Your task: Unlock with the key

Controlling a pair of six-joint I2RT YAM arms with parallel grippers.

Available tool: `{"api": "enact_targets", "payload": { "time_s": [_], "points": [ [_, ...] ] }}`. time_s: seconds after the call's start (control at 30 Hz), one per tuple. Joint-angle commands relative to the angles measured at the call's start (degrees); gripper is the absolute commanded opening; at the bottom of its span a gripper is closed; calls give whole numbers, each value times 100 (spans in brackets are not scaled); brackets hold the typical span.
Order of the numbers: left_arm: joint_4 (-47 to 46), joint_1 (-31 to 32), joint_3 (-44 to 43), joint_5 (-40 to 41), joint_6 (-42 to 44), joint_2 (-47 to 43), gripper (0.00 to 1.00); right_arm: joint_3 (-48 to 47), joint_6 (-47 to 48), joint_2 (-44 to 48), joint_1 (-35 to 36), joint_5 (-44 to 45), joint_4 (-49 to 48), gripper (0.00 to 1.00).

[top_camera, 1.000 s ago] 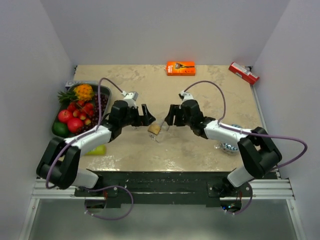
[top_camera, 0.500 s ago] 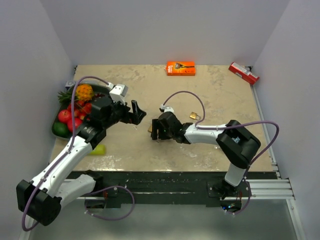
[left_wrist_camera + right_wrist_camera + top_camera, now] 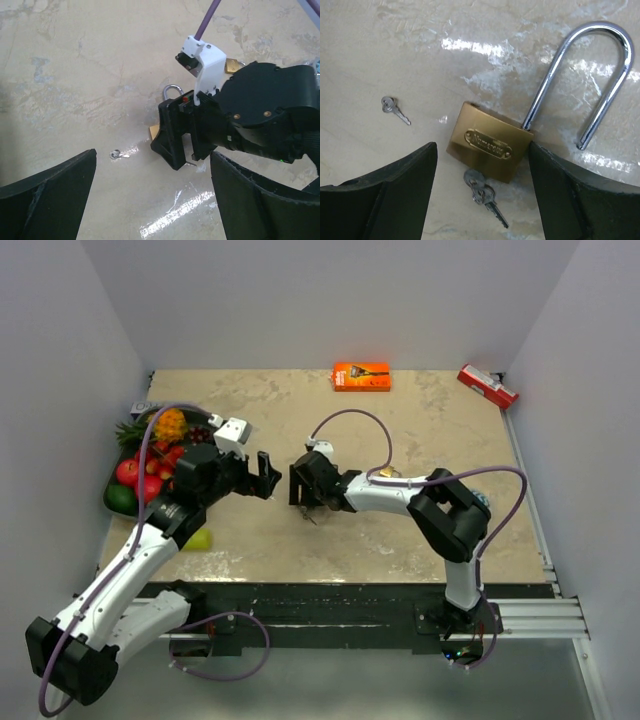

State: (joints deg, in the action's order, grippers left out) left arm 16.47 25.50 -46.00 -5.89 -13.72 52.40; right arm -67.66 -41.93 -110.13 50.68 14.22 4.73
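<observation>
Padlock (image 3: 489,148) flat, shackle (image 3: 543,91) aimed upper-rt in rt-wrist view.

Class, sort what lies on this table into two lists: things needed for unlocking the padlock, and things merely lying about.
Needed: brass padlock, its shackle open; keys at its base; single loose key lying apart from it.

Lying about: fruit; orange box; red box.

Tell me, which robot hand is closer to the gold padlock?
Right. The right gripper hovers directly over the padlock, a finger on each side. The left gripper sits off to the left, apart from it.
</observation>
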Motion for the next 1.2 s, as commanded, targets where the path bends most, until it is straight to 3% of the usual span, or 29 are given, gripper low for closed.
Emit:
{"api": "enact_targets", "payload": {
  "time_s": [0.0, 0.33, 0.6, 0.83, 0.93, 1.17],
  "points": [
    [-30, -45, 56, 132, 194, -239, 99, -660, 27, -342, 109, 554, 616, 77],
    [67, -54, 56, 518, 141, -388, 99, -1654, 212, -1046, 592, 1583, 1872, 77],
    [23, -492, 117, 475, -8, -459, 99, -1303, 256, -879, 628, 1532, 1689, 73],
    [14, -634, 161, 527, 0, -573, 99, -1434, 414, -1089, 523, 1426, 1601, 39],
    [23, -634, 179, 571, 9, -591, 99, -1565, 589, -1134, 321, 1215, 1470, 32],
    [40, -634, 179, 572, 9, -538, 99, -2593, 888, -1739, -224, 802, 1478, 29]
  ]
}}
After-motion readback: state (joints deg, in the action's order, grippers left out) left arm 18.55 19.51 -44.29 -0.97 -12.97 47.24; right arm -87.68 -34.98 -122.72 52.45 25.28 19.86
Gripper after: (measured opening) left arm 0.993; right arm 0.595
